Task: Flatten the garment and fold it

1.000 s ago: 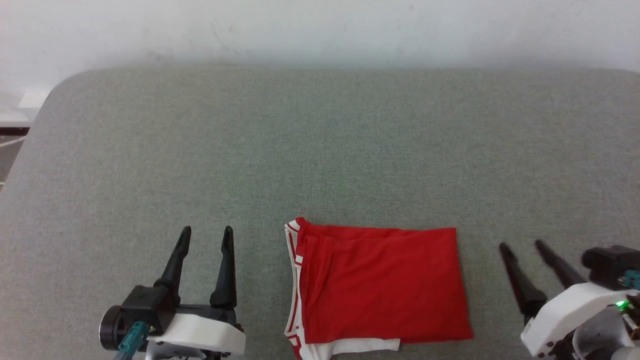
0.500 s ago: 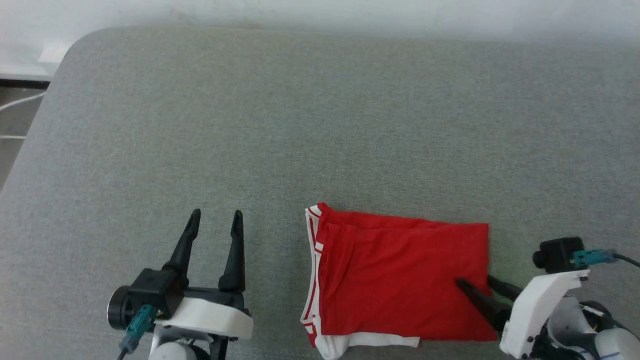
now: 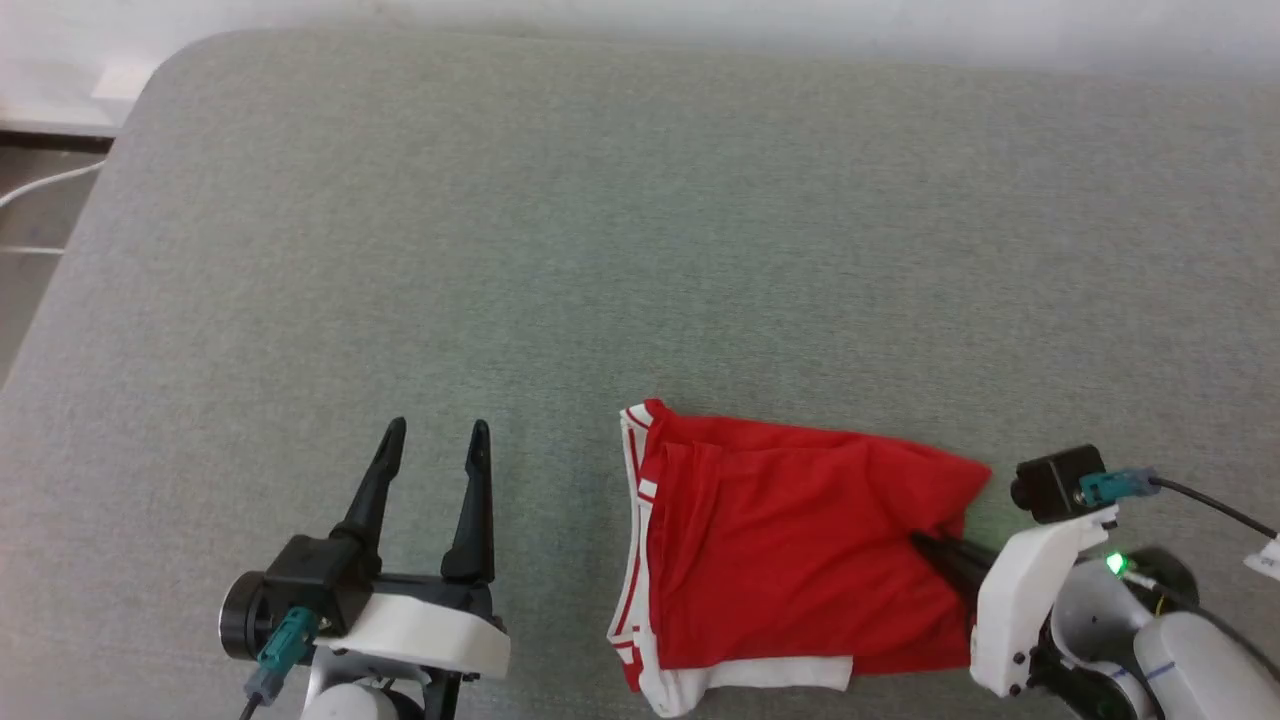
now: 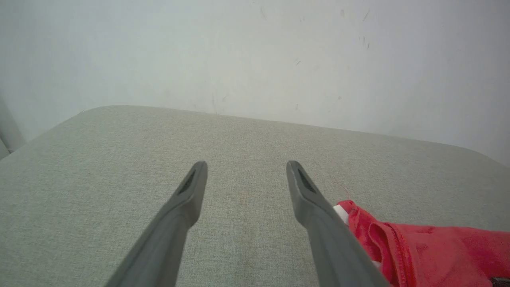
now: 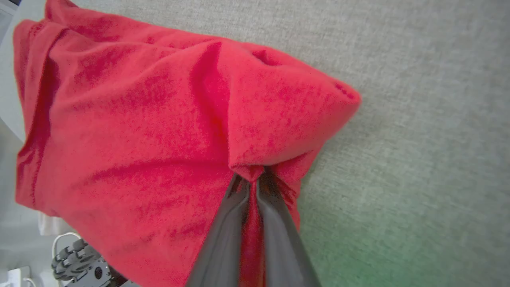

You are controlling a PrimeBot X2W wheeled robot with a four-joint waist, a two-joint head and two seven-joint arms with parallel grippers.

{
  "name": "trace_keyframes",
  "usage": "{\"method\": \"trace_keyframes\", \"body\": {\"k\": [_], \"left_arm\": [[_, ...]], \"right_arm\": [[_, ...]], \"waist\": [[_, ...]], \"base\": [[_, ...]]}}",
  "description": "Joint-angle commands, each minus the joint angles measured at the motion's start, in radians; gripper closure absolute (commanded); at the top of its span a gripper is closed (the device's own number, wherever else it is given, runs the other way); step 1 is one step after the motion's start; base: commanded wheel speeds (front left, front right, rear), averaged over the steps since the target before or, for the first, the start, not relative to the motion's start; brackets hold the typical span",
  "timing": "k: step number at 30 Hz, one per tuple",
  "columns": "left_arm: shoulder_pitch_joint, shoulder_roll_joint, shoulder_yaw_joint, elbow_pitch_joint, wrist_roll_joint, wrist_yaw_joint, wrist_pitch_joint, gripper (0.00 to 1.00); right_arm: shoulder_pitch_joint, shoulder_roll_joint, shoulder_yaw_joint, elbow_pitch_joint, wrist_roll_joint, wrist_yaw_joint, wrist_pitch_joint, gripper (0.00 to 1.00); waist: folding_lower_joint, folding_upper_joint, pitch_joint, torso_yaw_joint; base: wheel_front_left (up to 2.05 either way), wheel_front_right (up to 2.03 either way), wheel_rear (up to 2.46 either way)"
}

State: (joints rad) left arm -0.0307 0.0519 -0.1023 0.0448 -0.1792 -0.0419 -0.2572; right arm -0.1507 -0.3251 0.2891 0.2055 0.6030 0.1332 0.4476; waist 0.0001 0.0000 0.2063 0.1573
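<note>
Already, from the head view, we see the garment (image 3: 800,570) lying as a folded red rectangle on the grey table (image 3: 600,250), toward the near right, with striped trim (image 3: 628,560) along its left edge and a white layer (image 3: 760,675) peeking out below. The right claw (image 3: 925,542) has its fingers pressed together on the cloth at the right edge, and the fabric puckers toward that pinch. The left claw (image 3: 439,428) stands with its fingers apart over bare table, well left of the garment and touching nothing. From the left wrist view, the left claw (image 4: 247,165) is plainly spread and empty, with the garment's red corner (image 4: 418,247) just beside its right finger and a pale wall (image 4: 255,59) beyond the table. From the right wrist view, the right claw (image 5: 253,177) is clamped on a gathered ridge of red cloth, and folds radiate from the pinch across the garment (image 5: 139,119). We cannot tell how many layers are caught. Our worry is that the pinch holds only the upper layers. If so, any lift or pull would peel them off the stack and undo the fold beneath. With nothing pinning the left edge, a sideways pull could also drag the whole bundle across the table rather than turn it over. The bunching at the pinch may set a crooked crease if the cloth is laid down without being smoothed.
</note>
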Motion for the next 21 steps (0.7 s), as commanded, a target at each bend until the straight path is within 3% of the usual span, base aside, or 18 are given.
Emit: {"method": "trace_keyframes", "body": {"k": [1, 6, 11, 13, 21], "left_arm": [[-0.016, -0.002, -0.002, 0.001, -0.002, 0.004, -0.005, 0.00], [-0.022, -0.002, -0.006, -0.007, -0.016, 0.008, -0.005, 0.00], [-0.052, -0.002, -0.040, -0.012, -0.016, 0.003, -0.005, 0.00], [-0.062, -0.002, -0.048, -0.013, -0.017, 0.003, -0.005, 0.00], [-0.165, -0.002, -0.121, -0.015, -0.014, 0.004, -0.005, 0.00]], "right_arm": [[-0.031, -0.022, 0.007, 0.000, -0.040, -0.002, -0.020, 1.00], [-0.125, -0.127, 0.051, -0.050, -0.243, -0.002, -0.059, 1.00], [-0.232, -0.232, 0.091, -0.100, -0.377, -0.002, -0.030, 1.00], [-0.252, -0.253, 0.098, -0.104, -0.390, -0.002, -0.023, 1.00], [-0.383, -0.434, 0.129, -0.074, -0.412, -0.002, -0.036, 1.00]], "waist": [[-0.0001, 0.0000, -0.016, -0.027], [-0.0001, 0.0000, -0.028, -0.110], [-0.0001, 0.0000, 0.000, -0.216], [-0.0001, 0.0000, 0.009, -0.236], [-0.0001, 0.0000, 0.130, -0.349]], "base": [[0.00, 0.00, 0.00], [0.00, 0.00, 0.00], [0.00, 0.00, 0.00], [0.00, 0.00, 0.00], [0.00, 0.00, 0.00]]}}
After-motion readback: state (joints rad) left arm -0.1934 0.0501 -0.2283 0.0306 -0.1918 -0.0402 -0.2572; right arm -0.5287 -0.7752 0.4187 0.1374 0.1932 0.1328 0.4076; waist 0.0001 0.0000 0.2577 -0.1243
